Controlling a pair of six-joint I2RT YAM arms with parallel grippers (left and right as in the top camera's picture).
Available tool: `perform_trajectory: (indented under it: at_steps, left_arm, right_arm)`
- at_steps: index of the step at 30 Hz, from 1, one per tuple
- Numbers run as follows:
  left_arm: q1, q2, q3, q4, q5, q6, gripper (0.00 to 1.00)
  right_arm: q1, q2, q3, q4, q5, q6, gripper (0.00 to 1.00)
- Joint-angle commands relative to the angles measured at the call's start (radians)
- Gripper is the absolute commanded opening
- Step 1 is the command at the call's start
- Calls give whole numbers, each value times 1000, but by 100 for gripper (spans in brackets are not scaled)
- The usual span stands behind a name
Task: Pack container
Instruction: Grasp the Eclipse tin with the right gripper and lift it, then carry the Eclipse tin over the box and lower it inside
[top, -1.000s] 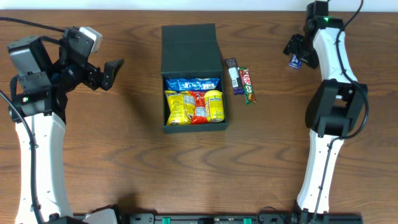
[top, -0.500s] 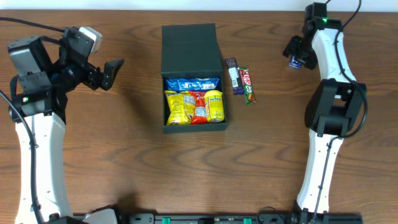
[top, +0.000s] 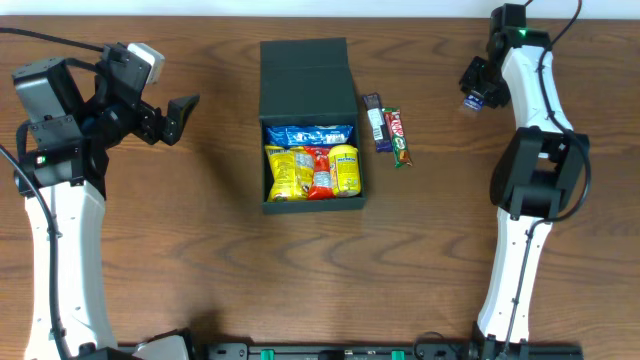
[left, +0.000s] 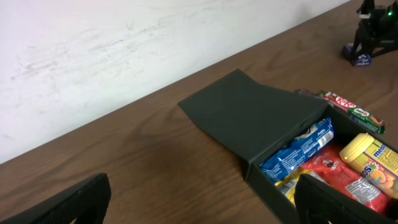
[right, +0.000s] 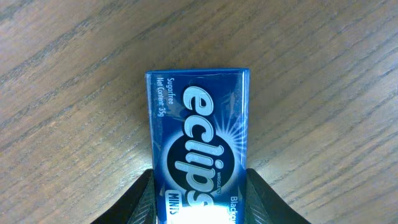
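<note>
The container (top: 265, 165), a dark box with its lid (top: 307, 77) folded back flat, sits at table centre and holds blue, yellow and red snack packets (top: 312, 166). It also shows in the left wrist view (left: 264, 171). My left gripper (top: 178, 112) is open and empty, well to the left of the box. My right gripper (top: 476, 92) at the far right back is shut on a blue Eclipse mints tin (right: 199, 140), held just above the wood; the tin also shows in the overhead view (top: 473, 99).
Two snack bars lie right of the box: a dark one (top: 376, 122) and a red KitKat (top: 400, 136). A white wall (left: 124, 56) runs along the table's far edge.
My right gripper with the mints tin has shifted slightly; the left arm and the box have not moved.
</note>
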Motion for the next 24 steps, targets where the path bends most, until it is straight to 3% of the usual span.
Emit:
perform_trajectory:
  at_steps: [1,3,12,18,24]
  left_arm:
    - [-4,6,6,3,0,-3,95]
    - [-4,6,6,3,0,-3,95]
    - [-4,6,6,3,0,-3,95]
    - [-4,6,6,3,-7,5,95]
    - [-4,6,6,3,-7,5,95]
  right_arm:
    - [-8,6,29,-21,-12,-5,7]
    - [-6,-13,68,-48,-12,-19,1]
    - [90,-118,336,-229,-15,-206,1]
    - [231,-183,362,-270,-166,-415,1]
    - [375,-181,352,-330,-172,-484,1]
